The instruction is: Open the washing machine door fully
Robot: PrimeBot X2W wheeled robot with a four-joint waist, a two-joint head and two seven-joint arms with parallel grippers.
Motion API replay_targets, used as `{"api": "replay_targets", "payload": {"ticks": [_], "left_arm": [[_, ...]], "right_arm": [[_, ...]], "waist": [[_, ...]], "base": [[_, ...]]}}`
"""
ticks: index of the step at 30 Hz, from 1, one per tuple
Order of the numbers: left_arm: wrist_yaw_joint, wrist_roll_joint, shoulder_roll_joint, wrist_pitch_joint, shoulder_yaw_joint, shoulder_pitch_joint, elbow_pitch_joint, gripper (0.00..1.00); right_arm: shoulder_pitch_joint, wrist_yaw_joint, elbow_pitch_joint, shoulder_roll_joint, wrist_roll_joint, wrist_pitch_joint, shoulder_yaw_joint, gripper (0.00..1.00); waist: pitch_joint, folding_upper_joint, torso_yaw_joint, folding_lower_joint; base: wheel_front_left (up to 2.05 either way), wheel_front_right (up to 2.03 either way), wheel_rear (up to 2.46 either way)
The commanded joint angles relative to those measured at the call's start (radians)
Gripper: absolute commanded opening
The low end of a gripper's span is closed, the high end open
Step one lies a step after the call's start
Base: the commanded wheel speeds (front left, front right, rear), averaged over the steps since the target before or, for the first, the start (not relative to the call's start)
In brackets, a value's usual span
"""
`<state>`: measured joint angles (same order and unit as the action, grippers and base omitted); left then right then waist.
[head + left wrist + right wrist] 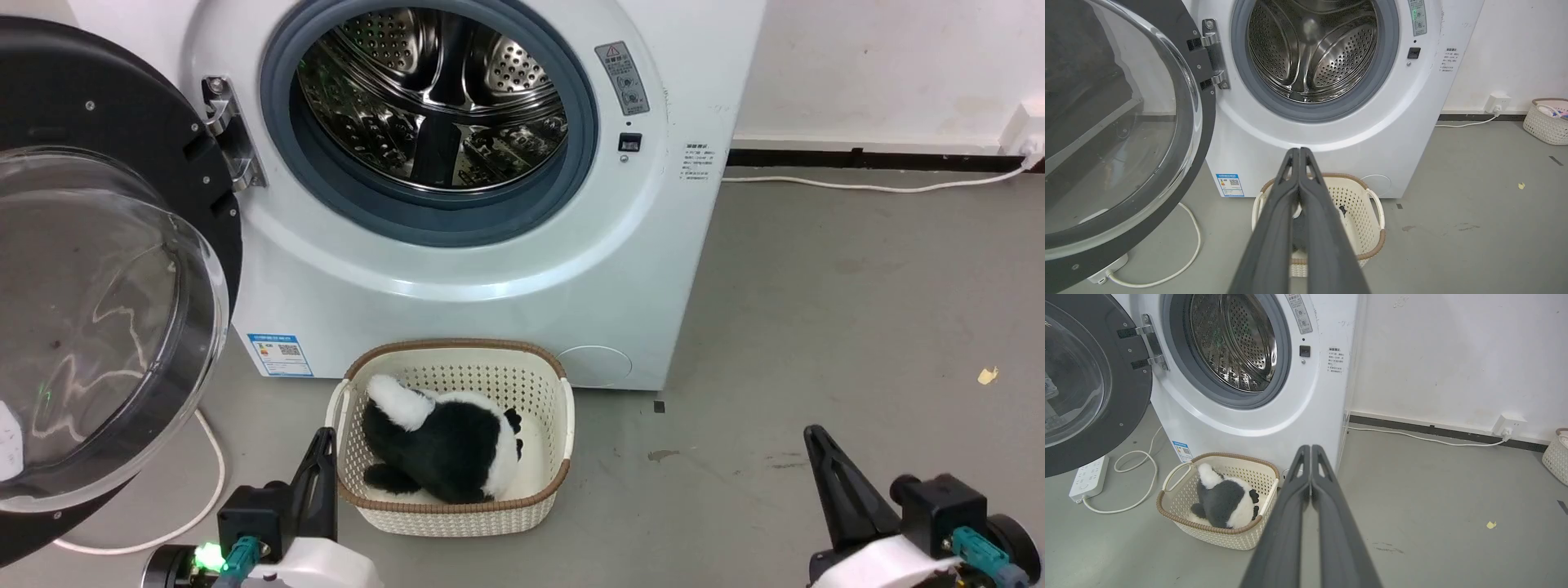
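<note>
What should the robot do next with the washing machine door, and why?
Probably just hold both arms where they are. The washing machine door stands swung wide on its hinge, leaving the drum fully exposed, and the left gripper and right gripper sit low with jaws shut, clear of it.

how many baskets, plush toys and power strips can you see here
baskets: 2, the near basket and the far basket
plush toy: 1
power strip: 1
total: 4
</note>
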<state>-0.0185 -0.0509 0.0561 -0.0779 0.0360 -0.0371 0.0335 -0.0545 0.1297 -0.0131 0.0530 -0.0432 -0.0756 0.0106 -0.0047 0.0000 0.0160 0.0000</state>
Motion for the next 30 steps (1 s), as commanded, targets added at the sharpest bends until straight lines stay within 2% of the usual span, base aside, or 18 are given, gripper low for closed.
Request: {"api": "replay_targets", "payload": {"ticks": [1,30], "left_arm": [[0.003,0.010,0.000,0.009,-0.005,0.015,-0.007,0.00],[0.017,0.048,-0.005,0.073,-0.034,0.035,-0.031,0.00]], "right_arm": [[0.015,0.001,0.007,-0.002,0.007,0.007,-0.003,0.00],[0.051,0.001,0.013,-0.003,0.040,0.070,-0.010,0.00]], "waist": [[0.000,0.0000,-0.001,0.0000],[0.004,0.0000,-0.015,0.0000]], "base": [[0.00,0.00,0.00],[0.00,0.00,0.00]]}}
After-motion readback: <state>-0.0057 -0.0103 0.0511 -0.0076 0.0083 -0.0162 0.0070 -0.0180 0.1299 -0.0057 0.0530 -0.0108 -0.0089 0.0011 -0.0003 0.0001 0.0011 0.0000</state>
